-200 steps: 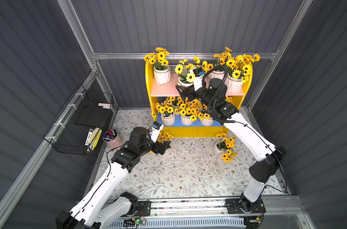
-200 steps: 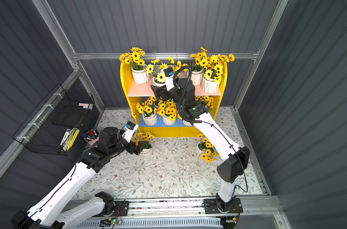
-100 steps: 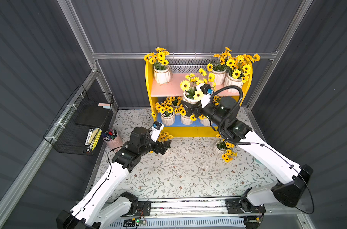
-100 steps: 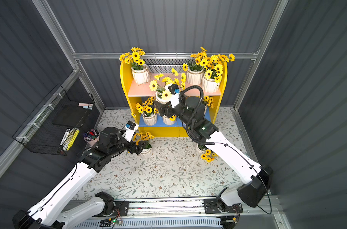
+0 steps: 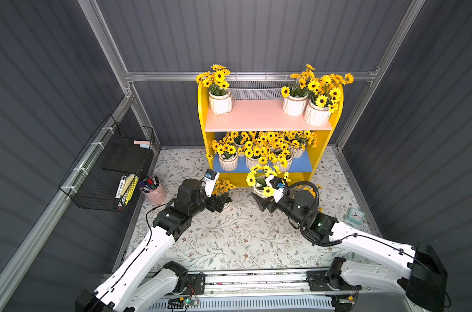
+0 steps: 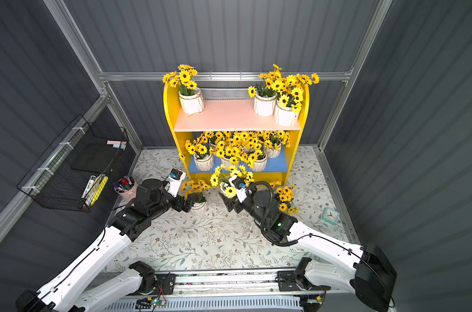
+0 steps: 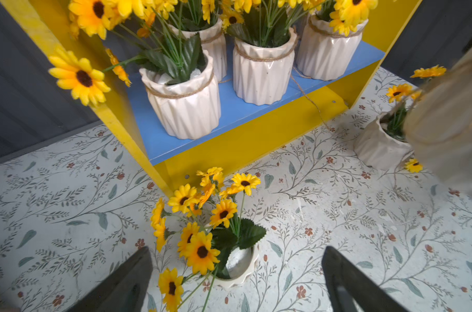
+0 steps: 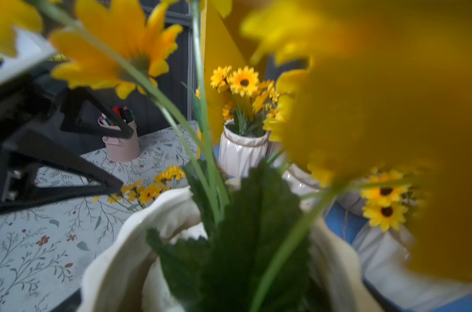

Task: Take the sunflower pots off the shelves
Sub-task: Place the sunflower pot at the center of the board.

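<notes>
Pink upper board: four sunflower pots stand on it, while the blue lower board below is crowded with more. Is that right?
No. The pink upper board holds three sunflower pots, not four: one at one end, two at the other, as both top views show. The blue lower board is indeed crowded with more.

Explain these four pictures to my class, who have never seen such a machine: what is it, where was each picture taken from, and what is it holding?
Two white robot arms stand at a floral mat. Two pictures look down from overhead; two come from cameras on the arms' wrists. The right tool grips one sunflower pot just in front of the yellow shelves. The left tool is open and empty near a second pot on the mat. More pots stand on the shelves.
</notes>
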`<state>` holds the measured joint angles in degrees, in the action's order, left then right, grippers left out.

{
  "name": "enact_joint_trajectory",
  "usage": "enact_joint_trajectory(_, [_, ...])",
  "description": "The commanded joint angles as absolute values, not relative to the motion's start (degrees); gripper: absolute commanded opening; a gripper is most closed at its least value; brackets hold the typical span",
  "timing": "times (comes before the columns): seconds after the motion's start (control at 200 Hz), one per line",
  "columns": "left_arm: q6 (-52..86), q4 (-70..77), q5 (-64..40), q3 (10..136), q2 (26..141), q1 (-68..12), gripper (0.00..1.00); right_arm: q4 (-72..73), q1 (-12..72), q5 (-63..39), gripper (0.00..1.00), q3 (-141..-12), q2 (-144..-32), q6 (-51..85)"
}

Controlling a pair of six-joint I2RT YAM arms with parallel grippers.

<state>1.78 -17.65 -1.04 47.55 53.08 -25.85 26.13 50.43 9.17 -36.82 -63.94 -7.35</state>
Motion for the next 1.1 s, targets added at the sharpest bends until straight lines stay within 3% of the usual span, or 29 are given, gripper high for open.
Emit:
enact_joint_trajectory(0.0, [2.7,-16.9,8.3,46.6,51.8,-26.3,1.00,40.3,51.4,12.3,0.00,-34.0,-65.3,-5.2])
enact_joint_trajectory(0.14, [3.7,-16.4,14.2,45.6,51.3,-26.4,0.99,50.0,51.8,13.0,0.00,-31.5,-74.3,-3.6])
enact_joint_trajectory(0.5, [2.3,-16.3,14.6,45.4,51.2,-26.9,0.99,81.0,51.9,12.4,0.00,-32.0,-102.1,-6.9])
enact_joint_trajectory(1.095, [1.1,-15.1,13.8,44.7,50.5,-27.8,0.99,81.1,52.0,13.0,0.00,-40.2,-123.0,-2.1])
